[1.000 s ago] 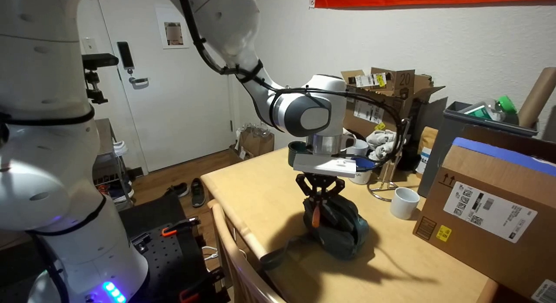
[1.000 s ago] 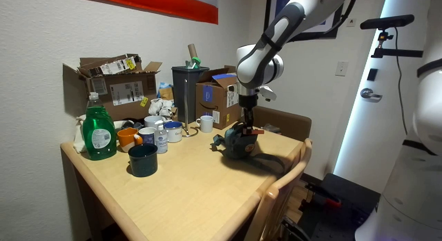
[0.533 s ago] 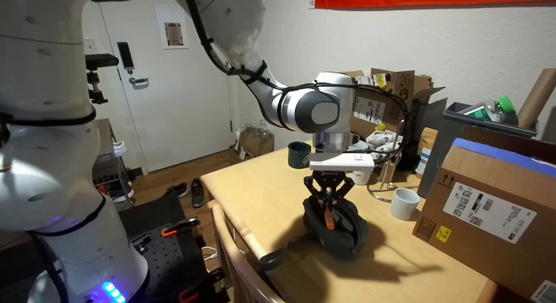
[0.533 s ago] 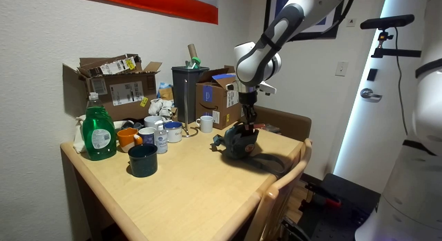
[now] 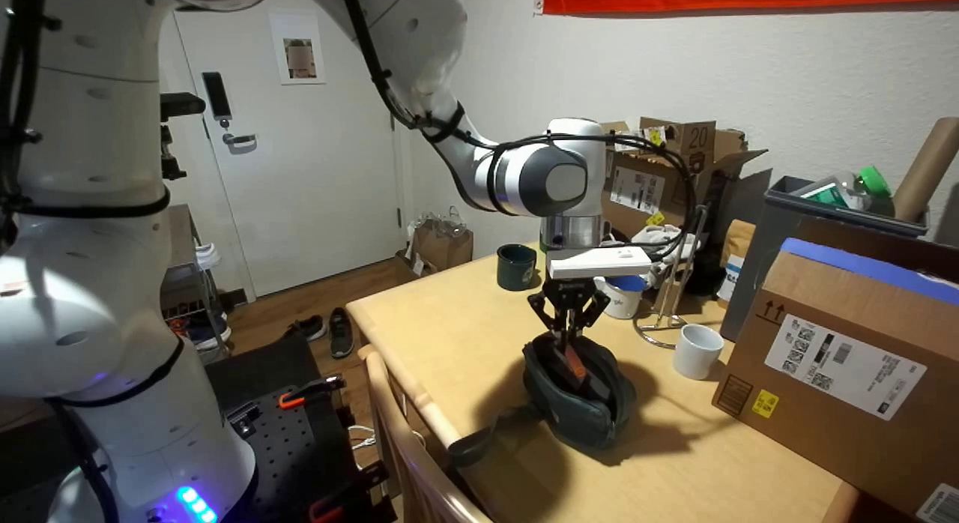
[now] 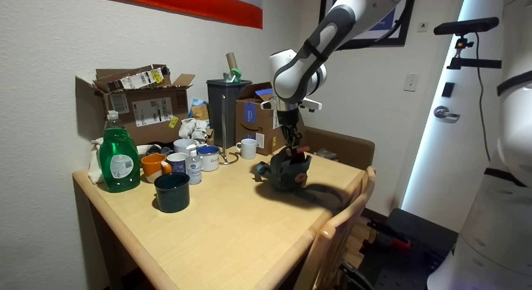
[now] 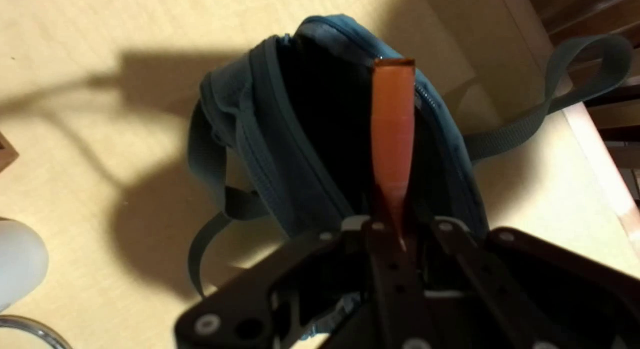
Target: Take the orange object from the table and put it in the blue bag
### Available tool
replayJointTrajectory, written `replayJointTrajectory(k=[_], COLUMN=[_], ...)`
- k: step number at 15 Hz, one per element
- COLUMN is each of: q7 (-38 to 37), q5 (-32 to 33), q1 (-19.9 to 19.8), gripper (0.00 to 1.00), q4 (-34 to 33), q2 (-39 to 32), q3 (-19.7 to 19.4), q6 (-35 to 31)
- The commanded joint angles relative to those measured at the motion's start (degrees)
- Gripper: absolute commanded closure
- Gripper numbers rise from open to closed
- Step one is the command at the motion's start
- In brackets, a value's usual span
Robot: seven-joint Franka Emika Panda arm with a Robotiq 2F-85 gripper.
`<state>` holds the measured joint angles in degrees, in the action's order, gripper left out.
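My gripper (image 5: 567,346) is shut on the orange object (image 5: 575,364), a thin, flat, elongated piece. In the wrist view the orange object (image 7: 393,124) sticks out forward from between the dark fingers (image 7: 397,221), over the bag's dark opening. The navy-blue bag (image 5: 581,414) stands on the table, unzipped and open at the top, with its strap lying beside it. In an exterior view the orange object (image 6: 303,149) shows at about the height of the bag's rim, above the bag (image 6: 286,175). The inside of the bag is too dark to see.
A white mug (image 5: 698,351) and a metal stand (image 5: 659,324) are near the bag. A large cardboard box (image 5: 839,358) stands on the table. A dark green mug (image 6: 172,192), green soap bottle (image 6: 119,157) and several cups are on the table. A chair (image 6: 349,215) stands at the edge.
My gripper has shifted across the bag's opening, turned, and risen a little in the last half second, with the orange object still held. The bag has stayed in place.
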<state>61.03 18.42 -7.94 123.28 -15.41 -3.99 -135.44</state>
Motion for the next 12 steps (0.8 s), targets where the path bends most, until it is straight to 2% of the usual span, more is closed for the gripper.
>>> replayJointTrajectory(k=[1,2,3,4,6,9,12], q7=[2.74,2.59,2.45,2.21,1.38,-0.4,-3.22], q5=[-0.97,-0.79,-0.74,-0.47,-0.14,1.49,3.26], q1=[-0.5,-0.48,-0.49,-0.44,-0.25,0.36,1.11], gripper=[0.93,0.88,0.62,0.6,0.48,0.24,0.02], q4=[-1.95,-2.03,-2.04,-1.88,-0.7,2.46,7.42], q2=[-1.87,-2.02,-2.06,-1.89,-0.12,4.3,11.6], q3=[0.47,0.41,0.4,0.32,0.15,-0.34,-0.67], q6=[1.27,1.39,1.43,1.42,1.55,0.81,0.05])
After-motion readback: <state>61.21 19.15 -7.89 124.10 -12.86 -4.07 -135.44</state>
